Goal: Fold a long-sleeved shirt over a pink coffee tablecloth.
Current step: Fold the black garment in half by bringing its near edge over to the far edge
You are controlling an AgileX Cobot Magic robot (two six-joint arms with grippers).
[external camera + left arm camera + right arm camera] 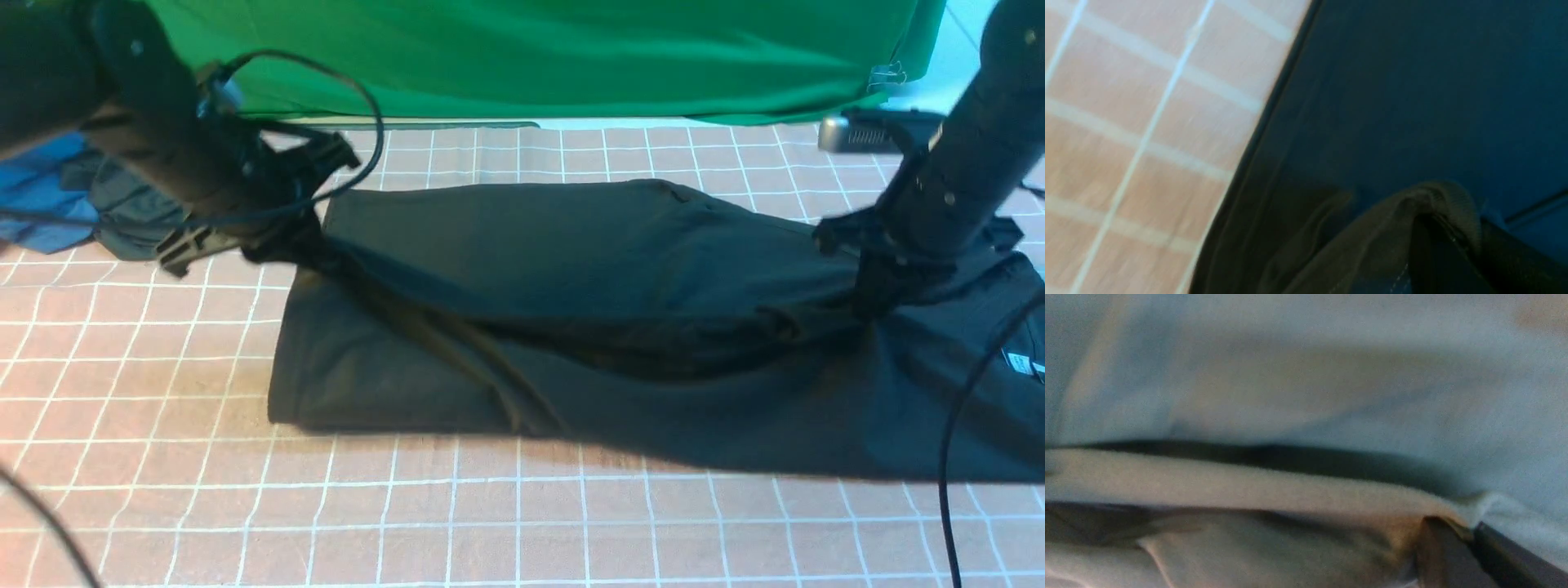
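Mid-fold, by the look of it. Large, very dark green-black cotton long-sleeved shirt (620, 269) lying lengthwise across the middle of the broad dusty-pink tablecloth with thin white grid lines (163, 457) on the table. One long edge raised at both ends, sagging between them above the layer lying flat.

Left end effector (282, 237) clamped together on a bunch of fabric at the shirt's left end. Right end effector (878, 294) pinched tight on fabric at the right end. Both grips seen close up in the wrist views.

Probably left to do: laying the raised edge down over the flat layer, letting go, then any crosswise folds. Sleeves not distinguishable in the dark folds.

No containers in sight. Only a plain bright green cloth (531, 57) along the back, and a smaller dark garment (122, 208) bunched with blue cloth (41, 196) at far left, apart from the shirt.
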